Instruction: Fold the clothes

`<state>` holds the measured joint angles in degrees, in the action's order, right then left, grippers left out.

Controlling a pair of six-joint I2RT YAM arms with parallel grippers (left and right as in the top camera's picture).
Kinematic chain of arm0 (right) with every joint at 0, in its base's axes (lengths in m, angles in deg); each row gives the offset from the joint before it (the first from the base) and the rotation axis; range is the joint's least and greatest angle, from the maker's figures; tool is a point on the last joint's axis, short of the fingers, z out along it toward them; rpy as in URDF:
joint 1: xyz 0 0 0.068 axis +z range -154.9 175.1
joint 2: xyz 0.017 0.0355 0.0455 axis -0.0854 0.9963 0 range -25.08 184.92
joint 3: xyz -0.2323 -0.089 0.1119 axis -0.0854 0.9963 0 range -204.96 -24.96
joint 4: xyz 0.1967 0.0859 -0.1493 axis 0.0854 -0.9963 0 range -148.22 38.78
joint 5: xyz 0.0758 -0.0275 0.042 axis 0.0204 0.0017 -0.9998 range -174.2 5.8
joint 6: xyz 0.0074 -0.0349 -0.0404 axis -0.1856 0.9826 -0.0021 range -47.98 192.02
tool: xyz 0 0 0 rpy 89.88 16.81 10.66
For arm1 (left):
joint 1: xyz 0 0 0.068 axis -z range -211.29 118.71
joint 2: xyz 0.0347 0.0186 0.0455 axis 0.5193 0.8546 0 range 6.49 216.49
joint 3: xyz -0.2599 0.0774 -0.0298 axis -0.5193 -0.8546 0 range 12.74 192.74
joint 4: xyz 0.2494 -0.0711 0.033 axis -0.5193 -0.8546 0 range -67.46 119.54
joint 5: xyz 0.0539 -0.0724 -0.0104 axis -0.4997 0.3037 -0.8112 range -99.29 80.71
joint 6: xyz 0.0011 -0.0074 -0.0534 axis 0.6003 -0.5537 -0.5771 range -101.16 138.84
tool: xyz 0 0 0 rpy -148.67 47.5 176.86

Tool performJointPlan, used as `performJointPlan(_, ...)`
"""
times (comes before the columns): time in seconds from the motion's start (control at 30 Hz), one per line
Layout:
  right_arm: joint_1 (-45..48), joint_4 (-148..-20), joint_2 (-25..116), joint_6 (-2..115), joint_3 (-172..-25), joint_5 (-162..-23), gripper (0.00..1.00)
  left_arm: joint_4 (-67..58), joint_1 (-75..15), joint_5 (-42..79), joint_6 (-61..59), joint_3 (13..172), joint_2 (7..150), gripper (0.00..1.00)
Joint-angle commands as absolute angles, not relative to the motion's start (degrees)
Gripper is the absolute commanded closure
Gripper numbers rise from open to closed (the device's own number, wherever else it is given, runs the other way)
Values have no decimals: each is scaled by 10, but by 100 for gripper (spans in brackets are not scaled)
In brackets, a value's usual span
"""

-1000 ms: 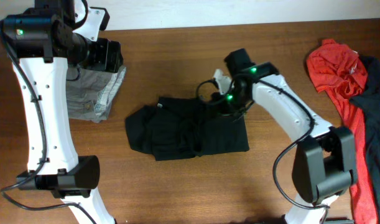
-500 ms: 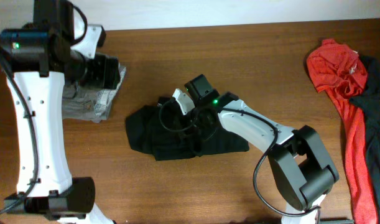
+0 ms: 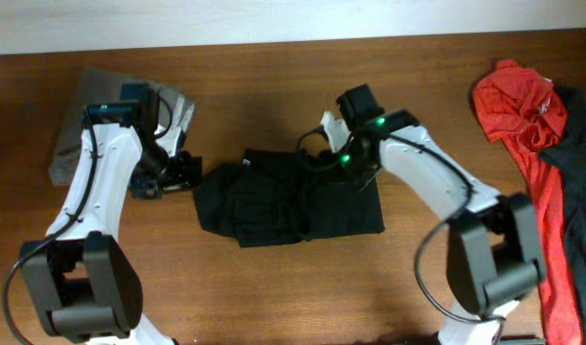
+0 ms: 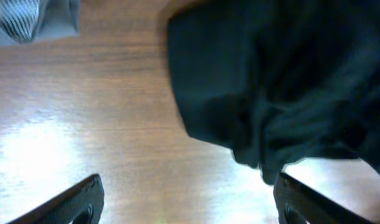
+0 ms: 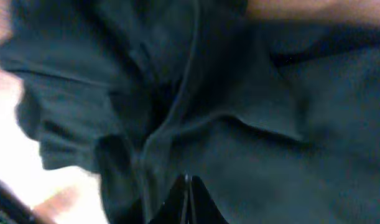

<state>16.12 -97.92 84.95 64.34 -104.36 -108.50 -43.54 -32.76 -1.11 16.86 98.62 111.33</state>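
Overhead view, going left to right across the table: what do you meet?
grey folded garment → left gripper → black T-shirt → red shirt

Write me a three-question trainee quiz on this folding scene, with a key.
1. True or false: the left gripper is shut on the plain black fabric T-shirt.
2. The crumpled red fabric shirt lies: A) at the right end of the wooden table; B) under the left gripper; C) on the black T-shirt.
3. Which gripper is over the black T-shirt?
Key: 1 false, it is open beside the shirt; 2 A; 3 the right gripper, shut.
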Motion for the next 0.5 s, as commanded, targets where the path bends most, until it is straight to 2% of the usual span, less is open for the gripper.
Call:
performJointPlan(0.0,198,-939,900,625,-1017,-1154,96,-403,-364,41,148,937,1110,4)
performJointPlan(0.2,263,-837,902,632,-1029,-1243,96,-321,-376,150,194,865,1110,1)
performJointPlan(0.33,253,-869,879,680,-1059,-1260,96,-267,-376,190,197,819,1110,1)
performJointPlan(0.47,200,-952,837,703,-1105,-1225,96,-204,-374,237,197,782,1110,1)
